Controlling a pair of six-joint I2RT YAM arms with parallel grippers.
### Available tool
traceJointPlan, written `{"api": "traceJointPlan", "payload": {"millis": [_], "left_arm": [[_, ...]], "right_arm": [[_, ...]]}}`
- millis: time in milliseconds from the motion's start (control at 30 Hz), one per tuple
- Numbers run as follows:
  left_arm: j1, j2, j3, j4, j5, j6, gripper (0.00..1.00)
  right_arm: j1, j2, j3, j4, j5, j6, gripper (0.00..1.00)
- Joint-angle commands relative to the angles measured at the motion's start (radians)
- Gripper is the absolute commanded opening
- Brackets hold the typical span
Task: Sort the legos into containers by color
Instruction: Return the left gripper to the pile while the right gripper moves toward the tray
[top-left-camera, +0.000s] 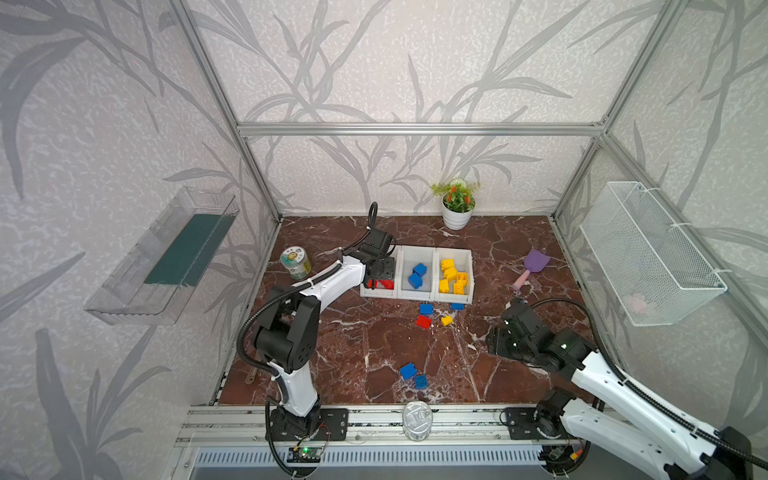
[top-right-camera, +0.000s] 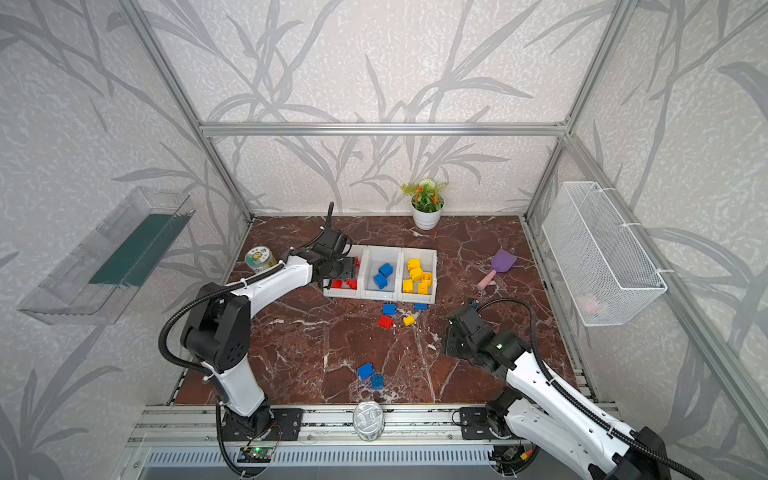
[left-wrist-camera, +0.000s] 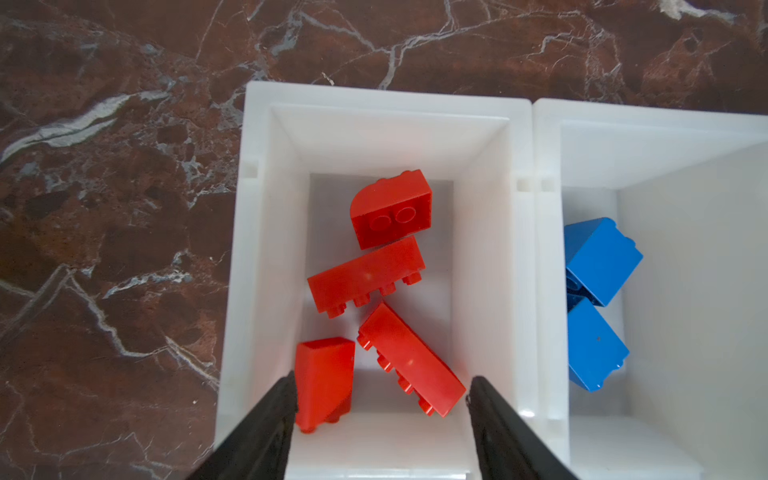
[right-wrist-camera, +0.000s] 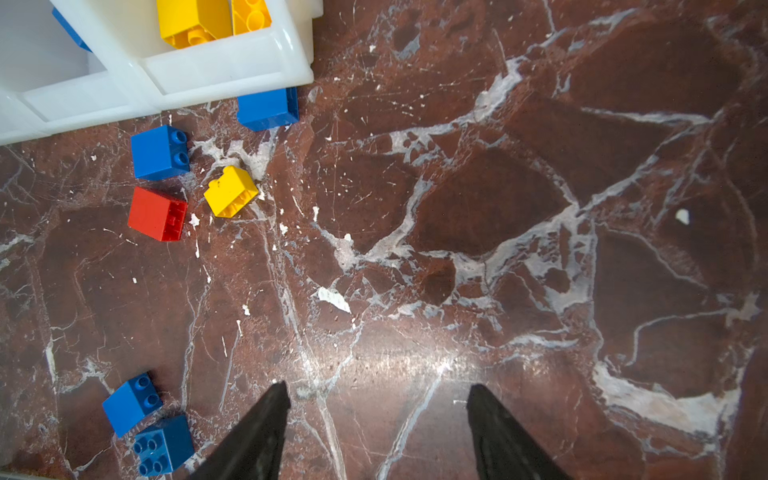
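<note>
Three joined white containers (top-left-camera: 398, 294) stand mid-table: the left one (left-wrist-camera: 266, 249) holds several red legos (left-wrist-camera: 365, 274), the middle one blue legos (top-left-camera: 417, 275), the right one yellow legos (top-left-camera: 452, 276). My left gripper (left-wrist-camera: 382, 382) hangs open over the left container; a red sloped brick (left-wrist-camera: 324, 378) lies against one finger, not pinched. My right gripper (right-wrist-camera: 378, 386) is open over bare marble, right of the loose legos. In front of the containers lie two blue (right-wrist-camera: 160, 151) (right-wrist-camera: 268, 109), one red (right-wrist-camera: 157, 214) and one yellow (right-wrist-camera: 230, 191). Two more blue (top-left-camera: 408, 370) lie nearer the front.
A potted plant (top-left-camera: 457, 203) stands at the back wall, a jar (top-left-camera: 295, 262) left of the containers, a purple scoop (top-left-camera: 532, 266) to their right. A wire basket (top-left-camera: 648, 253) and a clear tray (top-left-camera: 166, 257) hang on the side walls. A metal can (top-left-camera: 417, 419) sits on the front rail.
</note>
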Motion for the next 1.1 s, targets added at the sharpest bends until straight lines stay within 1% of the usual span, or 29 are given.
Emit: {"api": "traceJointPlan", "payload": {"millis": [0, 200, 267, 333, 367, 433, 467, 567, 700, 833, 967, 1067], "left_arm": [[0.006, -0.080, -0.024, -0.012, -0.017, -0.009, 0.69], [0.006, -0.219, -0.153, 0.018, 0.001, -0.043, 0.69], [0.009, -0.275, -0.223, 0.054, 0.007, -0.060, 0.69], [0.008, -0.342, -0.310, 0.095, 0.020, -0.104, 0.69], [0.008, -0.371, -0.351, 0.116, 0.047, -0.123, 0.69], [0.008, -0.432, -0.442, 0.182, 0.137, -0.132, 0.69], [0.008, -0.456, -0.474, 0.192, 0.155, -0.145, 0.69], [0.007, -0.535, -0.557, 0.188, 0.143, -0.195, 0.69], [0.007, -0.658, -0.664, 0.192, 0.118, -0.255, 0.69], [0.007, -0.772, -0.754, 0.187, 0.095, -0.294, 0.69], [0.007, -0.850, -0.806, 0.160, 0.083, -0.320, 0.69], [0.006, -0.903, -0.833, 0.129, 0.080, -0.346, 0.69]], "right_arm": [[0.005, -0.010, -0.013, -0.025, 0.012, 0.010, 0.69], [0.006, -0.001, -0.014, -0.018, 0.007, 0.012, 0.69], [0.011, 0.007, -0.005, -0.026, 0.008, 0.012, 0.69], [0.021, 0.012, -0.002, -0.034, 0.019, 0.014, 0.69], [0.025, 0.013, -0.003, -0.035, 0.023, 0.019, 0.69], [0.032, 0.016, -0.015, -0.022, 0.023, 0.032, 0.69], [0.035, 0.018, -0.020, -0.014, 0.020, 0.034, 0.69], [0.047, 0.045, -0.023, 0.009, 0.010, 0.035, 0.69], [0.083, 0.118, 0.005, 0.033, 0.019, 0.029, 0.69], [0.135, 0.227, 0.051, 0.080, 0.023, 0.023, 0.69], [0.202, 0.354, 0.117, 0.132, 0.030, -0.004, 0.69], [0.236, 0.469, 0.181, 0.173, 0.012, -0.027, 0.69]]}}
